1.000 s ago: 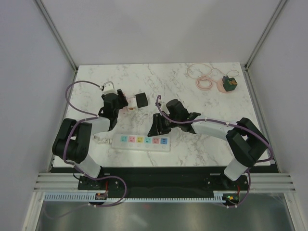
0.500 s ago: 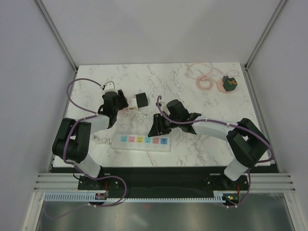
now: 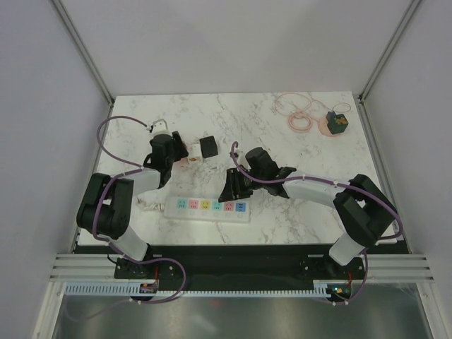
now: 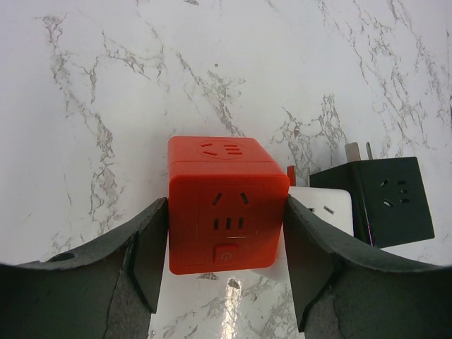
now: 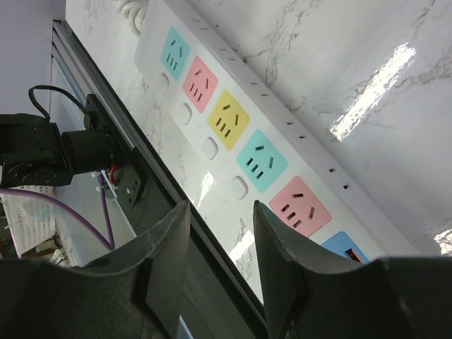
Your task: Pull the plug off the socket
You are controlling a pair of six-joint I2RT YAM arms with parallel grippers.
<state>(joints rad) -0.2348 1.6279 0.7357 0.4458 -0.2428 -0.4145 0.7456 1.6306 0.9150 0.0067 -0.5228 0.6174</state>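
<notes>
The plug (image 4: 224, 212) is a red cube with outlet slots and a power button, seen in the left wrist view. My left gripper (image 4: 224, 233) is shut on it, a finger pressed to each side. A white cube (image 4: 325, 208) sits against its right face. Beyond that lies a black cube (image 4: 388, 201) with bare metal prongs. From above, my left gripper (image 3: 178, 154) is at the table's middle left. The socket (image 3: 212, 207), a long white strip with pastel outlets, lies apart near the front edge with nothing plugged in. My right gripper (image 3: 232, 187) hangs open over the socket's (image 5: 240, 134) right part.
The black cube (image 3: 208, 146) lies just right of my left gripper. A coiled pink cable (image 3: 296, 113) and a small green block (image 3: 337, 122) lie at the back right. The socket's white cord (image 3: 147, 205) bunches at its left end. The table's black front rail (image 5: 141, 183) runs close beside the socket.
My left gripper and the cubes have barely moved. The right arm has barely moved.
</notes>
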